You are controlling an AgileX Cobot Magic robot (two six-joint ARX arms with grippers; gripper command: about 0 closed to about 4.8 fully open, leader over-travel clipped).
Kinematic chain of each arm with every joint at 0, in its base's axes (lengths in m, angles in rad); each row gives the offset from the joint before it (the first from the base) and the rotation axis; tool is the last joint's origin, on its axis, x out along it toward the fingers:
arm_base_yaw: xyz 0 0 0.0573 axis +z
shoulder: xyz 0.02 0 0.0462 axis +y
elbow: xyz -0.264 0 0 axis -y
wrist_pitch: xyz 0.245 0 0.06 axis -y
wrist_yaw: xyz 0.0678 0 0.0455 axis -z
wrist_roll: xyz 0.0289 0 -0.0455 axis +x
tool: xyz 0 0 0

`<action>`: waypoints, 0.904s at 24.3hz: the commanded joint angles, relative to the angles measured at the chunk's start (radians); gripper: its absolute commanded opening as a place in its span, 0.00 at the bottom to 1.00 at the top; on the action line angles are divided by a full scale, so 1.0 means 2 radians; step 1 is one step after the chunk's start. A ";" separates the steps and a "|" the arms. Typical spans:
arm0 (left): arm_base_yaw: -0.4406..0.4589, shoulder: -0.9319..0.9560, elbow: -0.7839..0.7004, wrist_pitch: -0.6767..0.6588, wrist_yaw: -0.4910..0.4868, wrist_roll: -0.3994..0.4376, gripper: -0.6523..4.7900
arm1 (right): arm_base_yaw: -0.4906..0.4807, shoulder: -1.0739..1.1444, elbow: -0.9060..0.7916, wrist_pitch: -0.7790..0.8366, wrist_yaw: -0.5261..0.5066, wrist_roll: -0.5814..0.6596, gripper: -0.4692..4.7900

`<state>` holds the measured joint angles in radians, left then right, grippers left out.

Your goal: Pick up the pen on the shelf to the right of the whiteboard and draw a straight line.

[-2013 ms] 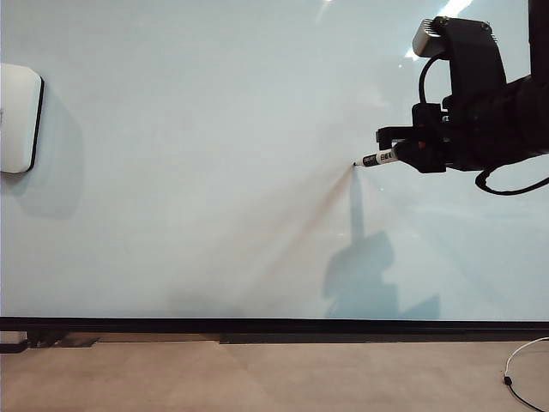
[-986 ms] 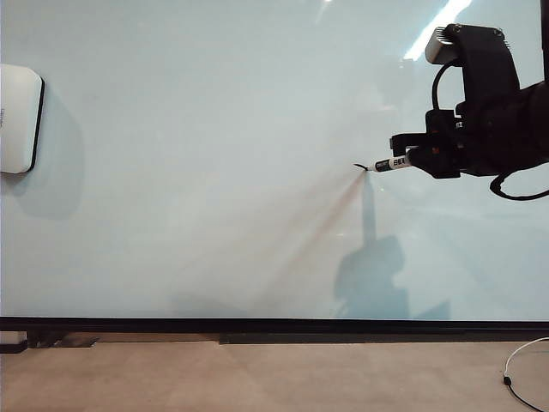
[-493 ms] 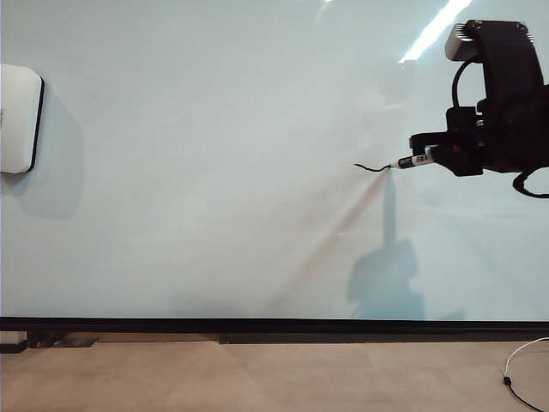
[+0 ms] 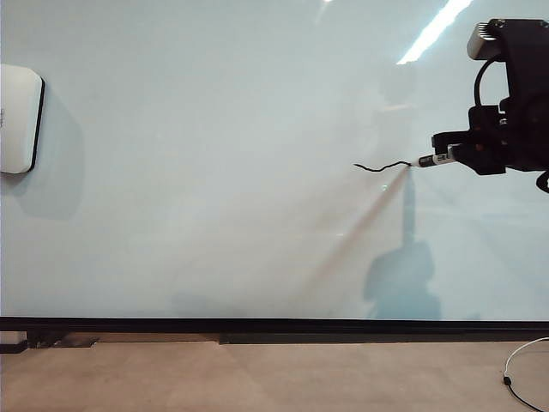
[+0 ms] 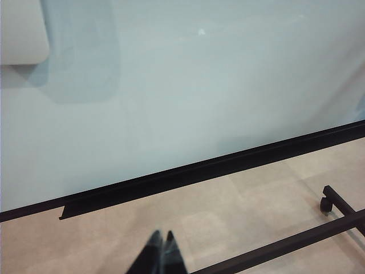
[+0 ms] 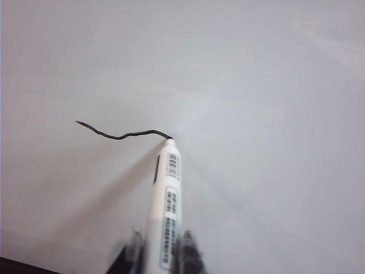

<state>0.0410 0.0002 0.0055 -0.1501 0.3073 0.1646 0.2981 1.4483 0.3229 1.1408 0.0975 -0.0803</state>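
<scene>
**Stroke lengthens toward three o'clock**

Since two seconds ago the right gripper (image 4: 453,156) has carried the pen (image 4: 433,160) toward three o'clock across the whiteboard (image 4: 214,172), leaving a wavy straight line (image 4: 383,166). Its fingers are clamped on the pen (image 6: 165,205), whose tip touches the stroke's end (image 6: 122,134). Only the left wrist view shows the left gripper (image 5: 159,254), fingertips together, well above the floor (image 5: 199,222). A white pad (image 4: 19,118) sits at nine o'clock.
</scene>
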 commanded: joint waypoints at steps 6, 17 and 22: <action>0.000 0.000 0.001 -0.003 0.006 0.002 0.11 | -0.025 -0.028 -0.013 0.005 0.020 -0.005 0.08; 0.000 0.000 0.001 -0.003 0.008 0.002 0.11 | -0.053 -0.048 -0.025 -0.016 0.002 0.001 0.08; 0.000 0.000 0.001 -0.003 0.008 0.002 0.11 | -0.053 -0.065 -0.045 -0.012 0.004 0.001 0.08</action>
<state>0.0410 0.0006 0.0055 -0.1501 0.3111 0.1646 0.1921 1.3376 0.2417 1.0977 0.1047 -0.0837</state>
